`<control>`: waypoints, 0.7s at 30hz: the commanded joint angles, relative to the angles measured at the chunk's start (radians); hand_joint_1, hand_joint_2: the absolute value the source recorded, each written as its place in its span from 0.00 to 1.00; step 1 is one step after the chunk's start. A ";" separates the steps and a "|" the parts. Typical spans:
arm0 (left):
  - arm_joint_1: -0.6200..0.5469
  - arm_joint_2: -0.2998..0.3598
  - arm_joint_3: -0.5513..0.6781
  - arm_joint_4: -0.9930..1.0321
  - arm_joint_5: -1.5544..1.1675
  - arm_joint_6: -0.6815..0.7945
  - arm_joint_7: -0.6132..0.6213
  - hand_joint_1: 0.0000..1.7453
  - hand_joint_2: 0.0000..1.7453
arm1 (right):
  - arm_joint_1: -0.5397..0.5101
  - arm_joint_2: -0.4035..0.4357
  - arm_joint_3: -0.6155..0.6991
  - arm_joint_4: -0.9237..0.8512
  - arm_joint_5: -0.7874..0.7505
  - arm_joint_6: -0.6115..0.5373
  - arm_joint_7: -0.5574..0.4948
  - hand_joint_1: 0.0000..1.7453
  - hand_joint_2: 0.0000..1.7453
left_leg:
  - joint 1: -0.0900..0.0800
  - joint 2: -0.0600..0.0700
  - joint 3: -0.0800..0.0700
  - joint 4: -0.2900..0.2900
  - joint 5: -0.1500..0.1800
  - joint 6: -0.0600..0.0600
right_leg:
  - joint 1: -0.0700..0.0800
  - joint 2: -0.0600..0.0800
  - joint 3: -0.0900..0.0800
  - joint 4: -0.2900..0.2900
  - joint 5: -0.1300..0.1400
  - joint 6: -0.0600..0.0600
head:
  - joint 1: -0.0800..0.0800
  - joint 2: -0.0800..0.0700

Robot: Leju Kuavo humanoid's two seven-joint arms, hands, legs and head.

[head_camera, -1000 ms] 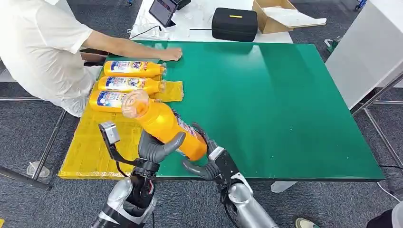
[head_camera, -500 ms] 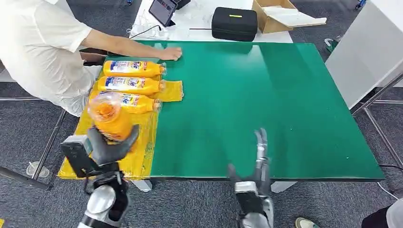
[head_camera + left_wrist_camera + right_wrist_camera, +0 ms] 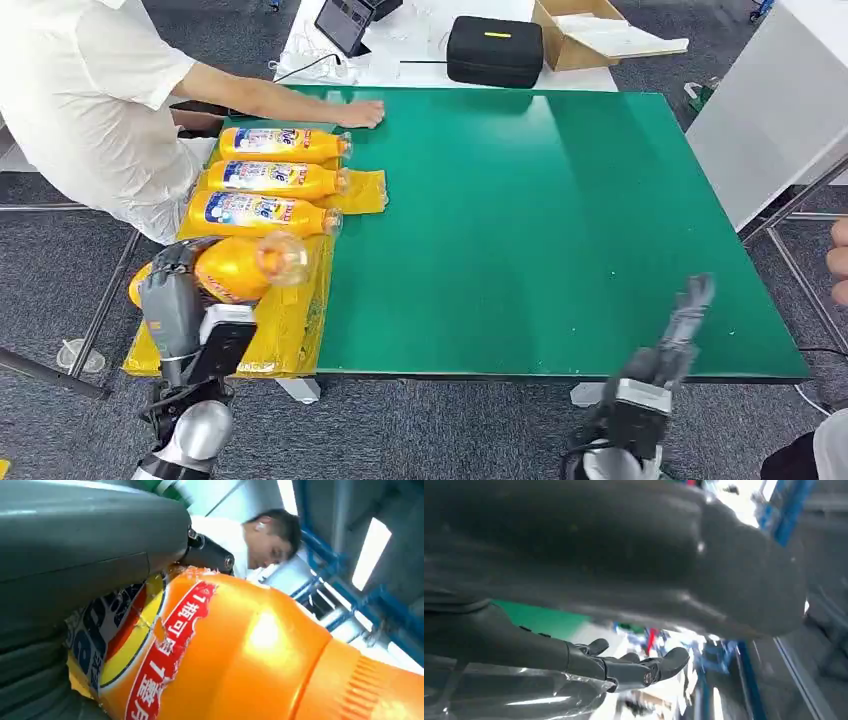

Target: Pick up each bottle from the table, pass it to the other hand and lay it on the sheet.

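My left hand [image 3: 172, 285] grips an orange bottle [image 3: 235, 268] held sideways well above the yellow sheet [image 3: 285, 330], its clear cap end pointing right. In the left wrist view the same orange bottle [image 3: 240, 655] fills the space beside my left hand [image 3: 75, 555], red label showing. Three more orange bottles [image 3: 268, 178] lie in a row on the sheet's far part. My right hand [image 3: 680, 325] is raised at the table's front right edge, fingers stretched out and holding nothing; the right hand [image 3: 624, 667] looks the same in its wrist view.
A person in a white shirt [image 3: 80, 100] leans in from the left with a hand [image 3: 360, 113] on the green table [image 3: 560, 200]. A black case [image 3: 493, 50], a tablet [image 3: 343, 22] and a cardboard box [image 3: 590, 30] sit beyond the table.
My left hand took the bottle from the right hand, carried it left and lowered it sideways over the sheet. The right hand let go and swung to the front right edge.
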 commanded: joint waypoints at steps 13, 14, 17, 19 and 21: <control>-0.315 0.035 -0.089 0.856 -0.249 -0.187 -0.030 1.00 1.00 | -0.083 0.019 0.010 0.060 -0.056 0.113 0.002 0.00 0.00 | 0.000 0.001 0.006 -0.001 0.000 0.000 | 0.001 -0.001 0.006 0.000 -0.001 -0.002 | 0.000 0.000; -0.320 0.037 -0.093 0.861 -0.248 -0.209 -0.030 1.00 1.00 | -0.086 0.020 0.011 0.067 -0.057 0.118 0.002 0.00 0.00 | 0.000 0.001 0.005 -0.001 0.000 0.000 | 0.001 -0.001 0.005 0.000 0.000 -0.002 | 0.000 0.000; -0.320 0.037 -0.093 0.861 -0.248 -0.209 -0.030 1.00 1.00 | -0.086 0.020 0.011 0.067 -0.057 0.118 0.002 0.00 0.00 | 0.000 0.001 0.008 -0.001 -0.001 0.000 | 0.001 -0.001 0.008 0.000 -0.001 -0.002 | 0.000 0.000; -0.320 0.037 -0.093 0.861 -0.248 -0.209 -0.030 0.98 1.00 | -0.086 0.020 0.011 0.067 -0.057 0.118 0.002 0.00 0.00 | 0.000 0.001 0.008 -0.001 0.000 0.000 | 0.000 -0.001 0.008 0.000 -0.001 -0.003 | 0.000 0.000; -0.327 0.051 -0.106 0.876 -0.240 -0.302 -0.041 0.42 1.00 | -0.091 0.019 0.012 0.089 -0.058 0.130 0.002 0.00 0.00 | 0.000 0.002 0.008 -0.001 0.000 0.001 | 0.001 0.000 0.008 0.000 0.000 -0.003 | 0.000 0.000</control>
